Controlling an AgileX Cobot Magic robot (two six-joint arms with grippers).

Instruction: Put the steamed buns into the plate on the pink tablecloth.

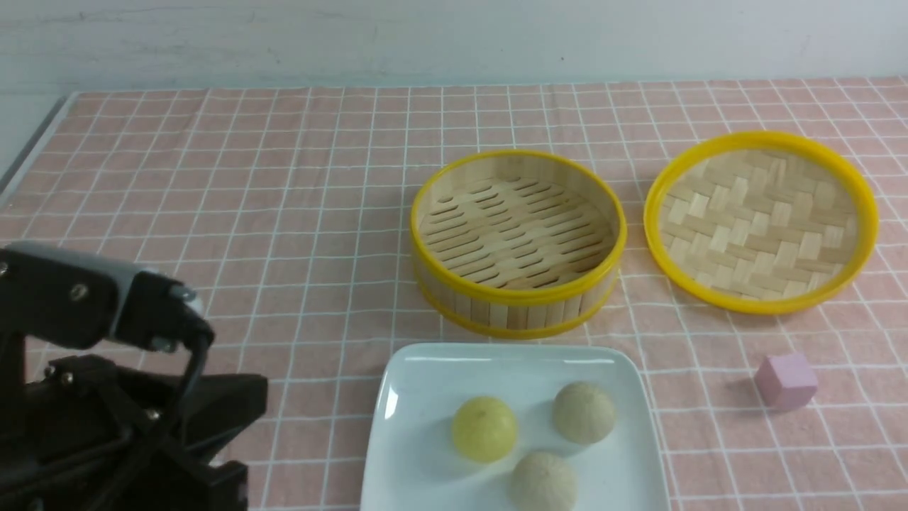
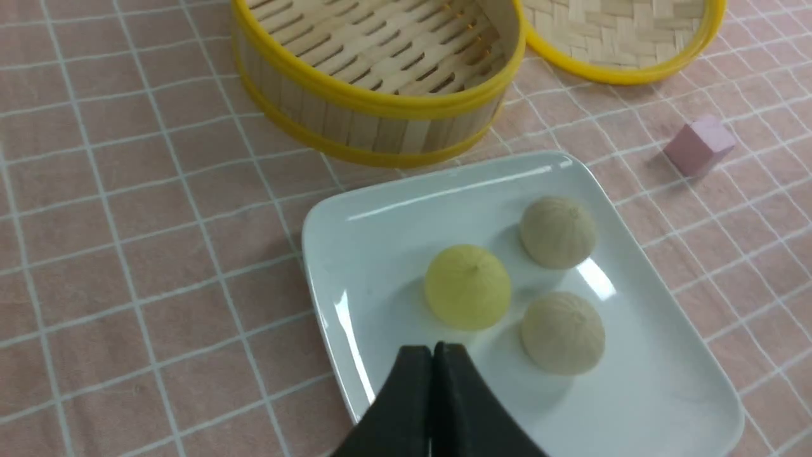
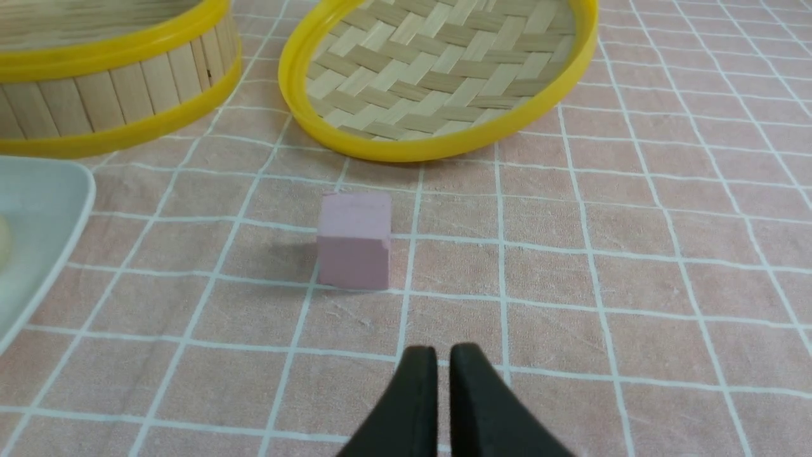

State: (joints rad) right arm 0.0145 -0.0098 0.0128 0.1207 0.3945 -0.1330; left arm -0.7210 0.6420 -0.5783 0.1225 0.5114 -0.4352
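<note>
Three steamed buns lie in the white plate [image 1: 425, 397] on the pink tablecloth [image 1: 284, 177]: a pale yellow bun [image 1: 484, 429] and two greyish-beige buns [image 1: 584, 412] [image 1: 544, 482]. They also show in the left wrist view: the yellow bun [image 2: 467, 287], the beige buns [image 2: 558, 231] [image 2: 563, 332] and the plate [image 2: 355, 241]. My left gripper [image 2: 432, 348] is shut and empty, high above the table, to the left of the plate. My right gripper [image 3: 443, 350] is shut and empty above the cloth, short of the pink cube [image 3: 354, 241]. In the front view only the left arm's body shows.
The empty bamboo steamer basket [image 1: 518, 241] stands behind the plate, with its woven lid [image 1: 760, 220] lying upside down to the right. A small pink cube [image 1: 785, 381] sits right of the plate. The table's left edge [image 1: 28, 152] shows at far left.
</note>
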